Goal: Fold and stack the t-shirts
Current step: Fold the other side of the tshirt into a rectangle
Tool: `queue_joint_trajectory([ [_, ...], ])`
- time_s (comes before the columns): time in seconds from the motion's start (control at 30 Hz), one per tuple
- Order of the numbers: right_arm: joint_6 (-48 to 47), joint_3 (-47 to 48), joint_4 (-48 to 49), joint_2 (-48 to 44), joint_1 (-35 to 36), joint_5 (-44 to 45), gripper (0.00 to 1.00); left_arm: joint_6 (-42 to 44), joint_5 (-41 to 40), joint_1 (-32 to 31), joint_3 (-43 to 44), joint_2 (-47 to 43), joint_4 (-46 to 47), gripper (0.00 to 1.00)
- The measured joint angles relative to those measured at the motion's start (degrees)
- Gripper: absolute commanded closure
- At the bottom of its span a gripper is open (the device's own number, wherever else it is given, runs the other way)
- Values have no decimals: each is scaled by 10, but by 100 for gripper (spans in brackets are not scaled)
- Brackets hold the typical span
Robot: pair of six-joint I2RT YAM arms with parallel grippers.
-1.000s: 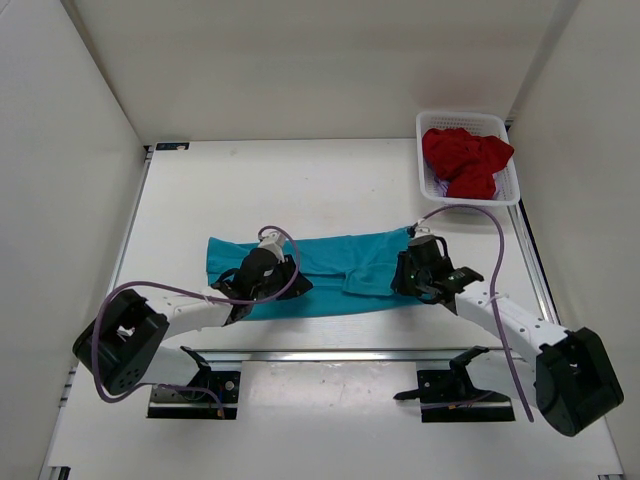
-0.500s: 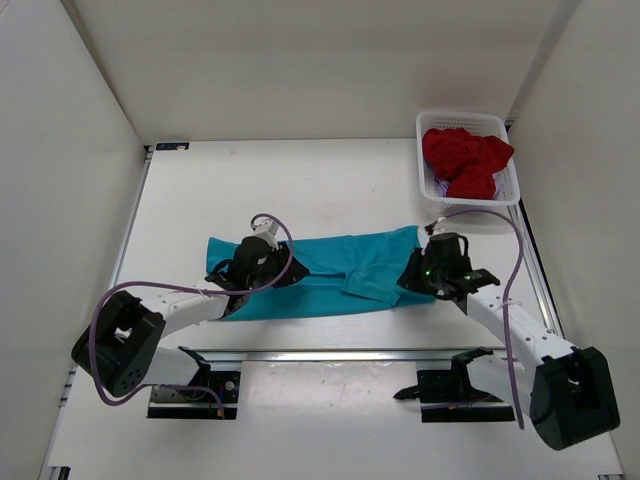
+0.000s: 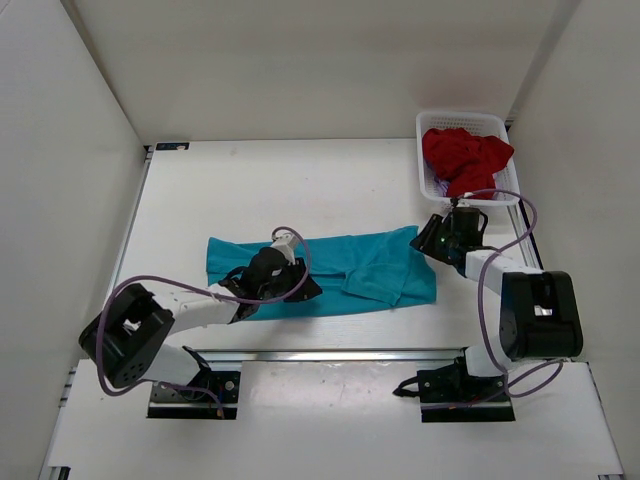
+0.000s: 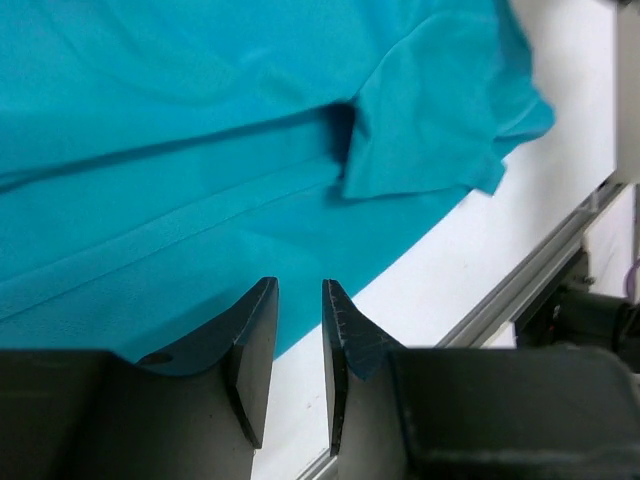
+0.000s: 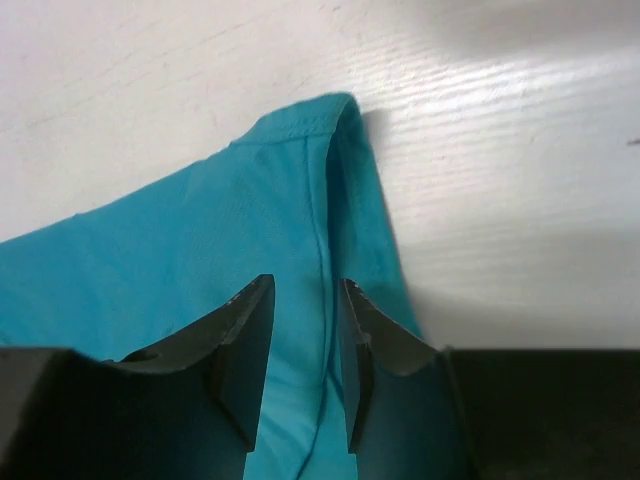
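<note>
Both narrowly apart, empty — L pincer over teal shirt, R pincer at its corner nr basket.

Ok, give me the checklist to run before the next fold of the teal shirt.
1. Left gripper empty, jaws apart: ok.
2. Right gripper empty, jaws apart over the shirt's corner: ok.
3. Teal t-shirt flat on the table in a long strip: ok, one flap folded over.
4. Dark red t-shirt out of the way, in the basket: ok.
5. Grippers apart from each other: ok.
</note>
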Motion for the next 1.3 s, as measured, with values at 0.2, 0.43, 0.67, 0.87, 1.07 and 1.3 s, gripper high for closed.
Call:
queue_joint_trajectory([
  [0.2, 0, 21, 26, 48, -7, -11, 71, 4, 7, 3, -4, 42, 4, 65],
  [0.43, 1, 29, 42, 80, -7, -29, 94, 6, 10, 10, -13, 55, 8, 64],
  [0.67, 7, 46, 42, 85, -11, -33, 100, 5, 18, 22, -35, 54, 36, 64],
  [0.87, 5, 88, 35, 92, -26, -35, 94, 2, 23, 31, -51, 44, 50, 64],
  [1.07, 2, 125, 24, 127, -34, -35, 66, -1, 25, 33, -54, 42, 52, 64],
  [1.3, -6, 106, -20, 63, 7, 12, 86, 2, 27, 38, -50, 12, 11, 64],
])
